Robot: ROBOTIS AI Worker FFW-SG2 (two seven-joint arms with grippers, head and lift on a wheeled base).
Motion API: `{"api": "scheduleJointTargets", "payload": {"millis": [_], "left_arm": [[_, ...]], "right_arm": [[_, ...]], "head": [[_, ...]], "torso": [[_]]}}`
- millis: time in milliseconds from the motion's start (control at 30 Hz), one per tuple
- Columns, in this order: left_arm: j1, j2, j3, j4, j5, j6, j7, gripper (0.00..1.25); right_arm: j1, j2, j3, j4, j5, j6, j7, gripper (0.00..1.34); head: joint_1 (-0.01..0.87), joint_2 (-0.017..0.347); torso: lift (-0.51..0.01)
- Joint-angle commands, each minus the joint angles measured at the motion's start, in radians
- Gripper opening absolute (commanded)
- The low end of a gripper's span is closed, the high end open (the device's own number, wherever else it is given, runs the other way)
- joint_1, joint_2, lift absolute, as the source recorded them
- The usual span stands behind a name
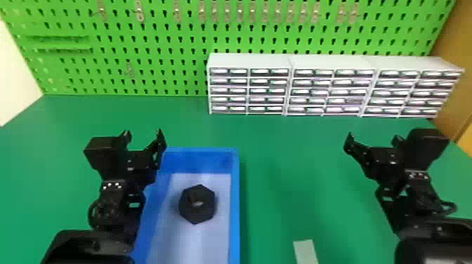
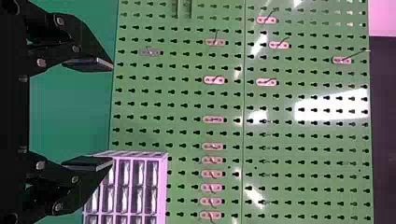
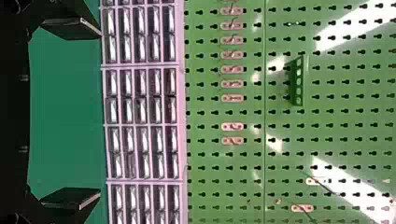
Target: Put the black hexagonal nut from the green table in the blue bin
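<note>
The left gripper (image 1: 143, 132) stands open, its two flat black fingers spread wide; its arm reaches forward from the bottom edge, along the left side of the blue bin (image 1: 234, 196). The right gripper (image 1: 373, 137) is likewise open, its arm angled inward from the lower right corner, over the green table (image 1: 281, 168). The black hexagonal nut (image 1: 189, 212) lies inside the bin on the pale floor: six-sided, matt, with a round central hole. The bin is rectangular, smooth-walled. A pale flat strip (image 1: 305, 251) rests on the table, right of the bin. Behind, white drawer cabinets (image 1: 251, 60) stand against a green pegboard (image 1: 168, 45) with keyhole-shaped slots.
</note>
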Motion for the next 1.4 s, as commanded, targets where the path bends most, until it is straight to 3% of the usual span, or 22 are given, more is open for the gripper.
{"api": "scheduleJointTargets", "payload": {"millis": [0,1367], "left_arm": [[-0.006,-0.001,-0.004,0.000,-0.001,0.004,0.000,0.72],[-0.001,0.000,0.003,0.000,-0.001,0.007,0.000,0.72]], "right_arm": [[0.004,-0.002,-0.005,-0.006,0.000,0.000,0.000,1.22],[0.007,0.008,0.008,-0.004,-0.002,0.008,0.000,1.22]], "head": [[0.657,0.057],[0.657,0.057]], "torso": [[-0.095],[-0.095]]}}
